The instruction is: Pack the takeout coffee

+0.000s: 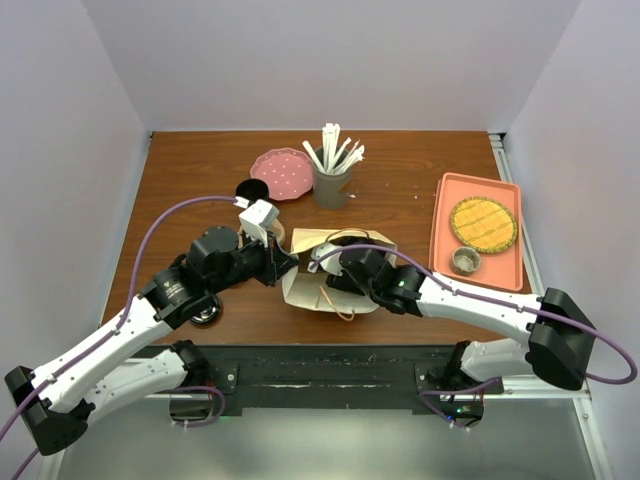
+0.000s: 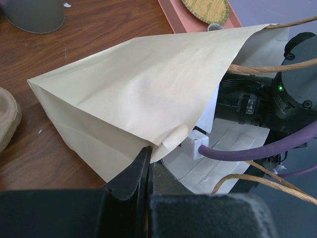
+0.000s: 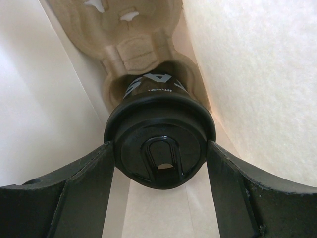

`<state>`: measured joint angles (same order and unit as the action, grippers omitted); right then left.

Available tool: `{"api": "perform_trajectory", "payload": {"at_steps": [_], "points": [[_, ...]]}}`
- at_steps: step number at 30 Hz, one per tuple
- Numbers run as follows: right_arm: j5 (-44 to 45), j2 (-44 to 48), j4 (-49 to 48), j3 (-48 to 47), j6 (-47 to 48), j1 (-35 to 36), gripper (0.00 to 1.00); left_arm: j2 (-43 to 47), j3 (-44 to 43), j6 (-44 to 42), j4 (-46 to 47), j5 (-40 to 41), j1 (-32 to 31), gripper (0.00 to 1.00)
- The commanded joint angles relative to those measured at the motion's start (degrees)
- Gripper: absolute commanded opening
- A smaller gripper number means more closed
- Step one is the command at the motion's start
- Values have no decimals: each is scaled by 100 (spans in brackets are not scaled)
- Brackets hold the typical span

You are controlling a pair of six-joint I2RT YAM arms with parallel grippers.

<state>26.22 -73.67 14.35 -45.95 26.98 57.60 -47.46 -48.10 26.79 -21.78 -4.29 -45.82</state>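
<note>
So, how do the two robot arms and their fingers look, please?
The left arm and right arm share one build: white tubular links between rounded black joint housings. A purple cable runs along each to the wrist. A small white box sits on the left wrist. The fingers are matte black, broad and tapering. A green light glows on the right arm's black wrist housing.

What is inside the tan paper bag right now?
In the tan paper bag, a moulded pulp cup carrier holds the black lidded cup with white lettering, gripped at its lid by the right gripper. The cup's base is hidden in the carrier.
</note>
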Motion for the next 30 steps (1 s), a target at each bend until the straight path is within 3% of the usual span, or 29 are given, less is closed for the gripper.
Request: {"api": "perform_trajectory", "payload": {"at_steps": [1, 8, 17, 21, 26, 30], "points": [[-55, -288, 139, 131, -360, -135, 43, 53, -200, -42, -98, -186, -32, 0], [-12, -262, 130, 69, -378, -179, 45, 18, -218, -42, -98, -186, -32, 0], [76, -86, 428, -247, -369, -197, 69, -158, -341, -68, -125, -177, -32, 0], [85, -42, 507, -291, -334, -214, 75, -246, -428, -68, -107, -186, -32, 0], [77, 28, 578, -309, -369, -223, 91, -316, -552, -16, -195, -168, -32, 0], [85, 63, 666, -388, -360, -223, 95, -334, -613, 55, -221, -177, -32, 0]]}}
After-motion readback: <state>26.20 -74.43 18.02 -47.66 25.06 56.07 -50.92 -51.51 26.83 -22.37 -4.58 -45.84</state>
